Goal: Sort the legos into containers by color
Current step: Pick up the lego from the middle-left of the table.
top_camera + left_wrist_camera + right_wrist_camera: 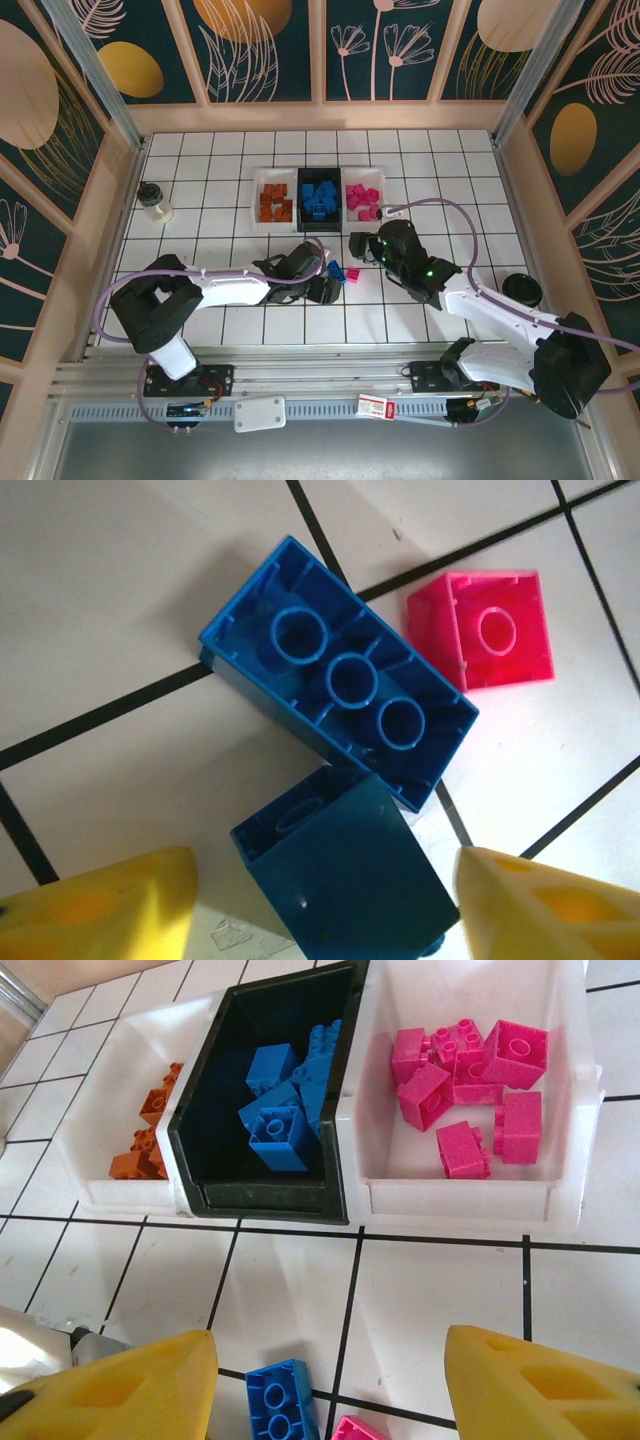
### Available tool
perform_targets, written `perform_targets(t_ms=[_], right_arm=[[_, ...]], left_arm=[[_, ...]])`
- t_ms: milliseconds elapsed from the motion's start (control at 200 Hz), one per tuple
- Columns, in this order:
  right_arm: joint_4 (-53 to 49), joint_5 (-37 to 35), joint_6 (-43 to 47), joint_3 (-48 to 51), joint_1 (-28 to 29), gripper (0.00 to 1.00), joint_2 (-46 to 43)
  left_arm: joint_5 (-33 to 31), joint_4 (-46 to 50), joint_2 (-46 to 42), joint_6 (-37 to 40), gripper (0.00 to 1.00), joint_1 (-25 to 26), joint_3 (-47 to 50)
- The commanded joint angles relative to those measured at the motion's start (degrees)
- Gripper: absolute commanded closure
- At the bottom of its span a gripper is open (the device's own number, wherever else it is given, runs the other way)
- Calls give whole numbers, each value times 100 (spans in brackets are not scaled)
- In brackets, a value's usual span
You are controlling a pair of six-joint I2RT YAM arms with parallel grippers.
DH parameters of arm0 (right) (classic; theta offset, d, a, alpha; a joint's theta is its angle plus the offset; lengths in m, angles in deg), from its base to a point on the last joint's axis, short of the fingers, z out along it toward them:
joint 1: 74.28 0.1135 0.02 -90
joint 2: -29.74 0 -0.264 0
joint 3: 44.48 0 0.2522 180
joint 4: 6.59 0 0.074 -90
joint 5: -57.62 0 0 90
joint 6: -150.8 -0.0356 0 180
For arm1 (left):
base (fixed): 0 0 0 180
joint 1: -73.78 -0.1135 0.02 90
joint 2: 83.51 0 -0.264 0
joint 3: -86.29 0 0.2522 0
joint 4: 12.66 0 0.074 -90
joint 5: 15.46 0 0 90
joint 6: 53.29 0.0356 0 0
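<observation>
Orange plastic bricks [150,1138] in white tray [110,1196], blue bricks [285,1100] in black tray [262,1202], pink bricks [465,1070] in second white tray [460,1202], three loose bricks [340,680] nearby.

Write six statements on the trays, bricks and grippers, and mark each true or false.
1. The black tray holds blue bricks. True.
2. The pink bricks sit in the black tray. False: they sit in the right white tray.
3. The left white tray holds orange bricks. True.
4. Every blue brick is in a tray. False: a long blue brick and a dark blue brick lie on the table, the dark one between the jaws of the open left gripper.
5. A loose pink brick lies near the long blue brick. True.
6. The right gripper grips a brick. False: it is open, with nothing between its jaws.
</observation>
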State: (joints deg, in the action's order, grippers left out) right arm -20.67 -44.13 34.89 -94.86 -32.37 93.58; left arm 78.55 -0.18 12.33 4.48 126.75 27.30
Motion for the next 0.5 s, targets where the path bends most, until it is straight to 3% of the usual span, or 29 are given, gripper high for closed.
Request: perform_targets(t_ms=[0,160,305,496], right_arm=[[-53,-121,-142,101,-34,38,40],[-68,210,-72,106,-38,37,303],[-127,91,-115,114,-25,37,496],[12,16,-212,268,-25,37,335]], left_arm=[[-155,164,121,-10,43,37,-8],[-438,222,-132,-99,59,21,183],[-723,397,-569,-108,73,-120,343],[-659,108,-1203,-196,79,-983,247]])
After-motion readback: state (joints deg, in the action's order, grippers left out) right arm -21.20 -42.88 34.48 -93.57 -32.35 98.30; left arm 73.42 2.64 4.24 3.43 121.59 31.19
